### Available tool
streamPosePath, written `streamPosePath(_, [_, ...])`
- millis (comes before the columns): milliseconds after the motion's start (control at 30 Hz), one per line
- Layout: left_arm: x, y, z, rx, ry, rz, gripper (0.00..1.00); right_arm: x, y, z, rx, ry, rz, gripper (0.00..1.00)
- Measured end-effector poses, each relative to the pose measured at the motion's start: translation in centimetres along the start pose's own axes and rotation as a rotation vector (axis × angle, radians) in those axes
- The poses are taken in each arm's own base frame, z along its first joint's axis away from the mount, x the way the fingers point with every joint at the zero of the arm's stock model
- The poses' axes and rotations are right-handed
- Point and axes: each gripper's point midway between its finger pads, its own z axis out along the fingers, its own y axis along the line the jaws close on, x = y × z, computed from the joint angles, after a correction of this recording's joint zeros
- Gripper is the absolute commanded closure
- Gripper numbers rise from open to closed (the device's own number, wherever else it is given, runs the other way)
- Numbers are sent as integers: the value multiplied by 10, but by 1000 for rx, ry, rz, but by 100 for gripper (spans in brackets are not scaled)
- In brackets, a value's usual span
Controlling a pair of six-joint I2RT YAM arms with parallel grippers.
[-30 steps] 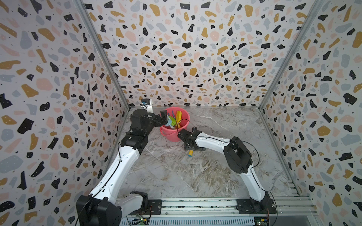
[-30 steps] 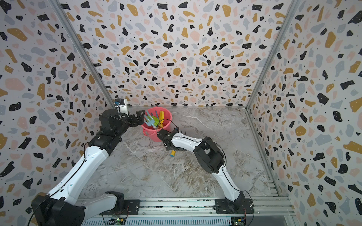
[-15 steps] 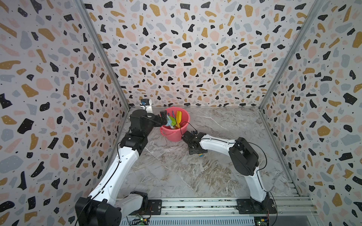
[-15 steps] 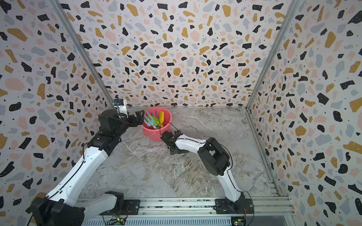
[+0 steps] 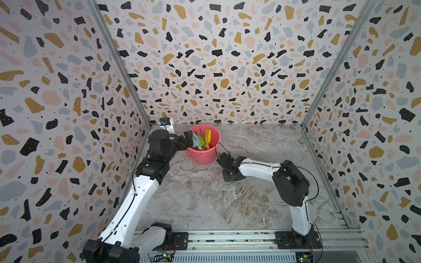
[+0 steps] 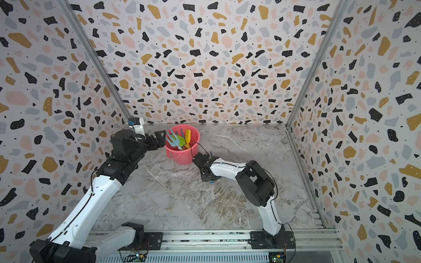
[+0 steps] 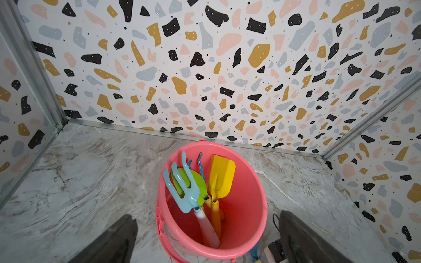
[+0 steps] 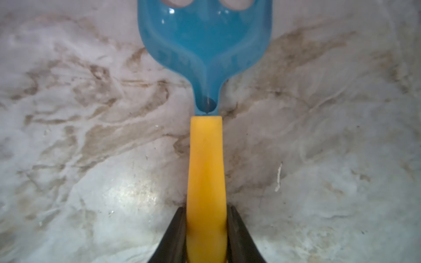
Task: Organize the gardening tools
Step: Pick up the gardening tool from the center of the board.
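A pink bucket (image 5: 203,157) (image 7: 246,205) stands near the back wall. It holds a light-blue rake (image 7: 182,191), a green spade (image 7: 196,182), a yellow shovel (image 7: 222,175) and the tines of a dark-blue rake (image 7: 200,164). My left gripper (image 5: 186,140) (image 7: 205,215) is open at the bucket's left rim, holding nothing. Another dark-blue rake (image 8: 205,45) lies flat on the marble floor, right of the bucket. My right gripper (image 8: 206,209) (image 5: 230,176) is shut on its yellow handle (image 8: 206,164). In both top views the gripper hides nearly all of this rake.
Patterned walls close in the back and both sides. The metal rail (image 5: 227,238) carrying both arm bases runs along the front. The right arm's elbow (image 5: 291,182) rises over the floor's right half.
The right gripper slid a little nearer along the floor, and its jaws closed on the rake's yellow handle. The left arm shifted slightly left and nearer, and the bucket stayed put.
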Motion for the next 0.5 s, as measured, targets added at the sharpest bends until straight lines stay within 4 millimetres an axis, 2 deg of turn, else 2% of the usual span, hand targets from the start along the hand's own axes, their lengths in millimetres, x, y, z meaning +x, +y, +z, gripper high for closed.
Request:
streamPosePath(133, [13, 1, 0, 1, 53, -11, 1, 8, -7, -3, 7, 10, -12, 100])
streamPosePath(300, [28, 2, -2, 2, 124, -16, 1, 16, -17, -14, 19, 10, -29, 100])
streamPosePath(500, [26, -8, -6, 44, 147, -42, 1, 7, -27, -48, 15, -65, -42, 100])
